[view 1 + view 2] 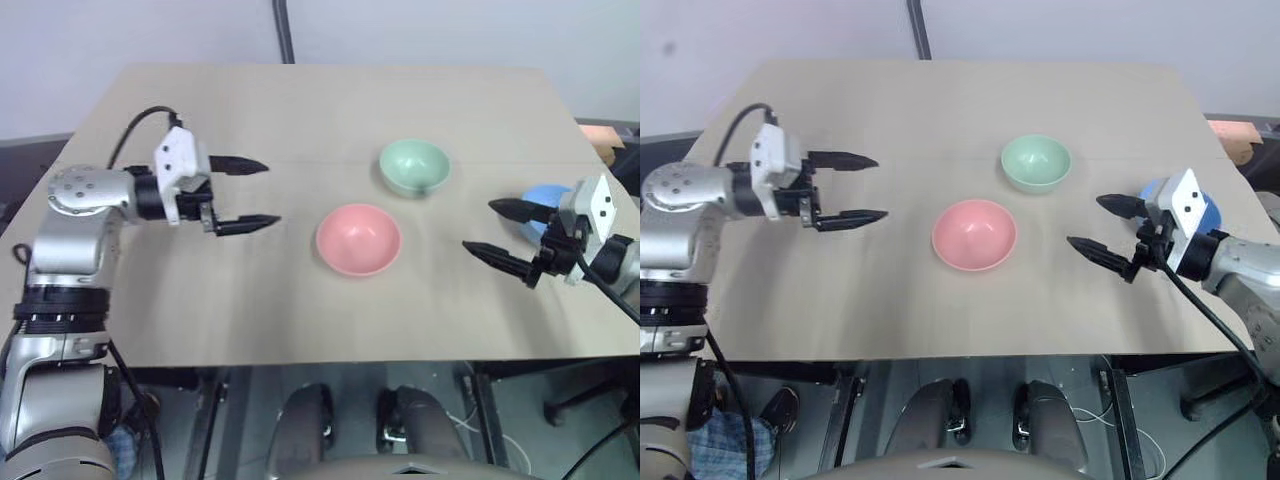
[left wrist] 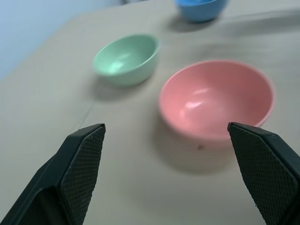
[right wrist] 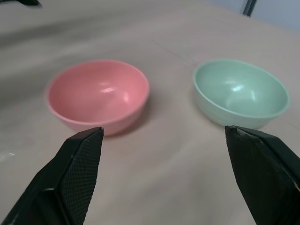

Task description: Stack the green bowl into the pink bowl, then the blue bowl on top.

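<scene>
1. Your pink bowl (image 1: pixel 358 239) sits mid-counter (image 1: pixel 300 110), empty.
2. The green bowl (image 1: pixel 414 166) stands just behind-right of it; the blue bowl (image 1: pixel 541 197) farther right.
3. Left claw (image 1: pixel 258 195) and right claw (image 1: pixel 496 228) flank it, wide open, empty.

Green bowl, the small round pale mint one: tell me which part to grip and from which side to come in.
Grip the rim of the small, smooth mint-green bowl, one finger inside and one outside. It stands upright and open with nothing in it, so its thin lip is probably the surest hold. Come from its right, where the open right gripper hovers nearer than the left gripper; the salmon-pink bowl stands apart.
</scene>
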Controlling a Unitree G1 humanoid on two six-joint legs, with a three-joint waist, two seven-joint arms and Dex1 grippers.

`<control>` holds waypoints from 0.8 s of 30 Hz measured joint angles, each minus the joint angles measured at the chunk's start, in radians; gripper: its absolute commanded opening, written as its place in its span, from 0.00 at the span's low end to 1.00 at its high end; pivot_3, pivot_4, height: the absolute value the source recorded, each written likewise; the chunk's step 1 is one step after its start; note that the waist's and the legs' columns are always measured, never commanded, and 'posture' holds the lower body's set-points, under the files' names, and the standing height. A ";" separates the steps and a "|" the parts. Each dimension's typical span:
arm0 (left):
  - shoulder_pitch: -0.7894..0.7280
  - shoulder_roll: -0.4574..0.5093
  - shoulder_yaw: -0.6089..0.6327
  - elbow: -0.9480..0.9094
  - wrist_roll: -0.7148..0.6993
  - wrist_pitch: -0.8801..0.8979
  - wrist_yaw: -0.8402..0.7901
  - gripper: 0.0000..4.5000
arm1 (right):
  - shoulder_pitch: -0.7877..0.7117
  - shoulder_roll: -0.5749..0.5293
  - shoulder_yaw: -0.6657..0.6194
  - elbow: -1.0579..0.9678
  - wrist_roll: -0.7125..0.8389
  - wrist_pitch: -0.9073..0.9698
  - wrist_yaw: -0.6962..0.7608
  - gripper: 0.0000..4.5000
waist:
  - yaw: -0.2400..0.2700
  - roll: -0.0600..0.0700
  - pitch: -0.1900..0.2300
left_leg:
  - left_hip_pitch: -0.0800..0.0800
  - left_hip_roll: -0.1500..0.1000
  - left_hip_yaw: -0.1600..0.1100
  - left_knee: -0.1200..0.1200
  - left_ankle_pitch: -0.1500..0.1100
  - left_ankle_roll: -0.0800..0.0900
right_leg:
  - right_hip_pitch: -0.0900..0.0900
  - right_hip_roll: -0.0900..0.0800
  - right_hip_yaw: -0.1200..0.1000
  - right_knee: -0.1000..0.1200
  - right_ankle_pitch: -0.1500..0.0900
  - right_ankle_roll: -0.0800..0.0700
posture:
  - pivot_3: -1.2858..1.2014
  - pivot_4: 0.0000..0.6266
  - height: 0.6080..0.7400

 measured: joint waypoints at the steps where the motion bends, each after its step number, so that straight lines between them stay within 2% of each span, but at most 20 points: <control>1: 0.027 0.008 0.024 0.000 -0.002 0.010 0.011 0.98 | -0.045 0.006 0.032 0.035 -0.031 -0.001 -0.007 1.00 | -0.002 0.000 0.000 | 0.000 0.000 0.000 0.000 0.000 0.000 | 0.000 0.000 0.000 0.000 0.000 0.000 | 0.52 0.24 1.00; 6: 0.157 0.042 0.147 -0.001 -0.029 0.043 0.034 0.98 | -0.287 0.084 0.214 0.230 -0.204 -0.014 -0.029 1.00 | -0.011 0.000 0.000 | 0.000 0.000 0.001 0.000 0.000 0.000 | -0.002 -0.001 0.001 0.002 0.000 0.000 | 0.52 0.24 1.00; 12: 0.291 0.052 0.257 -0.025 -0.082 0.084 0.031 0.98 | -0.530 0.162 0.394 0.462 -0.392 -0.104 0.043 1.00 | -0.008 0.001 0.000 | -0.001 0.000 0.002 0.000 0.000 0.000 | -0.003 -0.002 0.000 0.002 0.000 -0.001 | 0.52 0.24 1.00; 15: 0.322 0.053 0.278 -0.037 -0.092 0.087 0.031 0.98 | -0.642 0.216 0.478 0.622 -0.506 -0.168 0.064 1.00 | -0.010 0.000 0.000 | -0.001 0.000 0.002 -0.001 0.000 0.000 | -0.003 -0.003 0.000 0.003 0.000 -0.001 | 0.52 0.24 1.00; 24: 0.355 0.055 0.277 -0.060 -0.097 0.082 0.031 0.98 | -0.842 0.390 0.626 1.031 -0.758 -0.316 0.075 1.00 | -0.014 0.001 0.000 | -0.001 0.000 0.005 -0.001 0.000 -0.001 | -0.006 -0.004 0.002 0.008 0.002 -0.005 | 0.52 0.24 1.00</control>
